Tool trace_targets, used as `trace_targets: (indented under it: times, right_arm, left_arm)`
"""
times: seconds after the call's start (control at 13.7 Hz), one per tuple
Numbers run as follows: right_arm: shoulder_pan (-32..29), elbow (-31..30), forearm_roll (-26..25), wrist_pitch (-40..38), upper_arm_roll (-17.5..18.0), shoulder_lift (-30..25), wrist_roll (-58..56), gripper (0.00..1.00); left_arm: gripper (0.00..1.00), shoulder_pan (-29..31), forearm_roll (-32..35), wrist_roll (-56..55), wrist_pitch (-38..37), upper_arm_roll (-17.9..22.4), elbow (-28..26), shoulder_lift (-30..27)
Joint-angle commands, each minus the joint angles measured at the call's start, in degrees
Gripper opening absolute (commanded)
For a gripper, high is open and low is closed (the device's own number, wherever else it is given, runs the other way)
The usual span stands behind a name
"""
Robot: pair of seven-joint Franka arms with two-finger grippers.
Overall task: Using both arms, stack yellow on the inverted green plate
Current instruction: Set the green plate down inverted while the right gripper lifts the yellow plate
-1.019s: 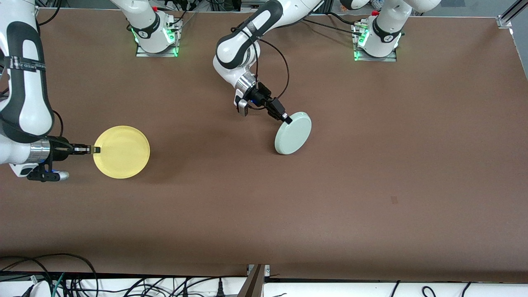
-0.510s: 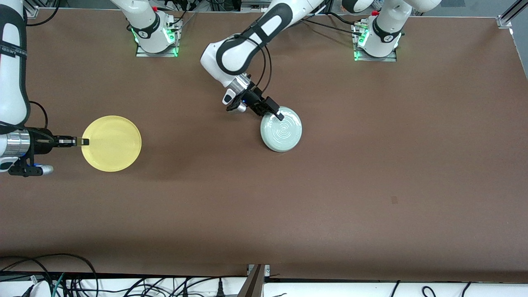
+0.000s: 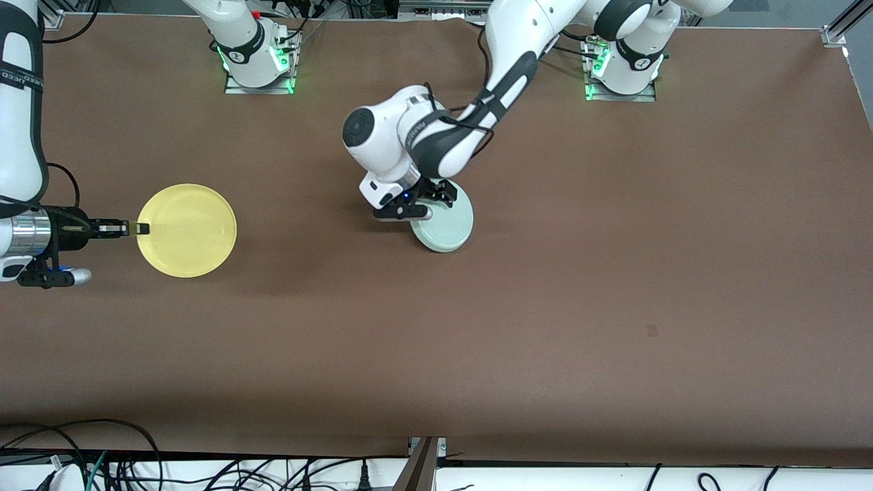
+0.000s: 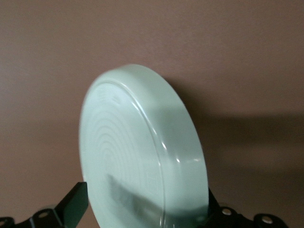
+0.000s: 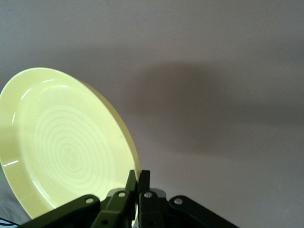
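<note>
The green plate [image 3: 447, 225] is at the middle of the brown table, partly hidden under the left wrist. My left gripper [image 3: 438, 198] hangs over it with its fingers spread wide. In the left wrist view the green plate [image 4: 142, 156] stands tilted on edge between the open fingers [image 4: 76, 206], its ringed face toward one of them. My right gripper [image 3: 142, 228] is shut on the rim of the yellow plate [image 3: 187, 230], holding it tilted above the table toward the right arm's end. The right wrist view shows the yellow plate [image 5: 61, 147] pinched at its edge by the right gripper [image 5: 141, 176].
The two arm bases [image 3: 258, 61] [image 3: 622, 68] stand at the table's edge farthest from the front camera. Cables [image 3: 123, 464] lie off the table's near edge. A small dark mark [image 3: 651, 331] is on the table [image 3: 545, 307] toward the left arm's end.
The left gripper has opened from its grip on the green plate's rim; its arm swung over the plate, which turned and shifted toward the right arm's end. The right gripper carried the yellow plate upward.
</note>
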Motion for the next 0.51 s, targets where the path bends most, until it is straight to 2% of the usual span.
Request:
trace_targets:
  times: [0.0, 0.22, 0.44]
  right_arm:
    - [-0.08, -0.36, 0.69, -0.14, 0.18, 0.28, 0.14, 0.00]
    - [0.10, -0.45, 0.77, 0.03, 0.18, 0.45, 0.14, 0.00]
    - [2.11, -1.24, 1.21, 1.52, 0.18, 1.07, 0.75, 0.00]
  left_arm:
    - [1.00, 3.87, -9.08, -0.74, 4.53, -2.61, -0.07, 0.10]
    - [1.00, 6.43, -12.90, 1.36, 4.46, -3.49, 0.10, -0.25]
    - [1.00, 8.70, -11.33, 5.04, 0.18, -1.48, -1.04, -6.21]
